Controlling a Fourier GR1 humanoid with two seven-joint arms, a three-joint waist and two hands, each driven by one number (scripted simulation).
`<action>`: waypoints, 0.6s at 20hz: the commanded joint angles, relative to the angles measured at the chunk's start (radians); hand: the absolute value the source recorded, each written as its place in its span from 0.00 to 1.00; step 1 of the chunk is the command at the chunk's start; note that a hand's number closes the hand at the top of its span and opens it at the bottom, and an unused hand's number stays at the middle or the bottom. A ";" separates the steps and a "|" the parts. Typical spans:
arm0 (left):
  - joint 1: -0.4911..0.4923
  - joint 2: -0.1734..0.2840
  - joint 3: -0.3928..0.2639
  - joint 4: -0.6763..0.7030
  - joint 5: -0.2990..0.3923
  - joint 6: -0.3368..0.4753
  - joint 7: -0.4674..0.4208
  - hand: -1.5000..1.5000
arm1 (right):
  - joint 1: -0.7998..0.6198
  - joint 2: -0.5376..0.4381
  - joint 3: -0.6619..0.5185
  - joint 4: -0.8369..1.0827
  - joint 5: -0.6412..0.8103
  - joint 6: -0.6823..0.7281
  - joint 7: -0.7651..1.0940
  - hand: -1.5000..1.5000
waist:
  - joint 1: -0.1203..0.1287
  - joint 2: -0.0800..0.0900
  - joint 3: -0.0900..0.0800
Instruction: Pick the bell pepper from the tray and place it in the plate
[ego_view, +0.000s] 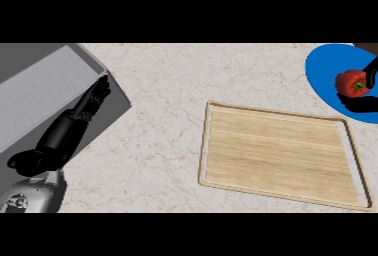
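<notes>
Nearest the lower edge at far left, a grey arm joint entering the view, leading up into a black forearm, wrist and the left hand (92, 100). Hand stretched long and straight, fingers together and pointing up and to the right, resting flat against the grey slanted block (44, 82) filling the upper-left corner; nothing held, fingers relaxed rather than curled. Beneath and between everything, the pale marbled counter (162, 90). To the right of centre, lying flat, a wooden tray (280, 155) with a raised rim, slightly turned so its near-right corner reaches the picture's right edge; bare wood only within its rim, nothing on it. Between hand and tray, only open counter; left hand well apart from the tray. Farther off, at the upper-right corner and just beyond the tray's far-right corner, a blue plate (325, 65), cut off by the right edge. On the plate, near its right side, the red bell pepper (350, 82) with a green stem end facing right. At the pepper's right side, dark fingers of the right hand (371, 74) curled against it from the picture's edge, most of that hand out of view; a dark digit of that hand just below the pepper.
</notes>
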 joint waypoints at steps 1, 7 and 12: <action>-0.020 0.019 0.035 -0.019 0.028 -0.024 0.028 0.50 | -0.102 0.002 -0.046 0.280 0.036 -0.044 -0.160 1.00 | 0.009 0.002 0.000; -0.008 0.021 0.034 0.008 0.032 -0.054 -0.026 0.50 | -0.270 0.037 -0.068 0.608 0.056 0.024 -0.116 1.00 | 0.036 0.010 0.001; -0.011 0.001 0.010 0.007 0.003 -0.038 -0.014 0.50 | -0.324 0.034 -0.101 0.837 0.064 0.021 -0.226 0.00 | 0.049 0.018 0.003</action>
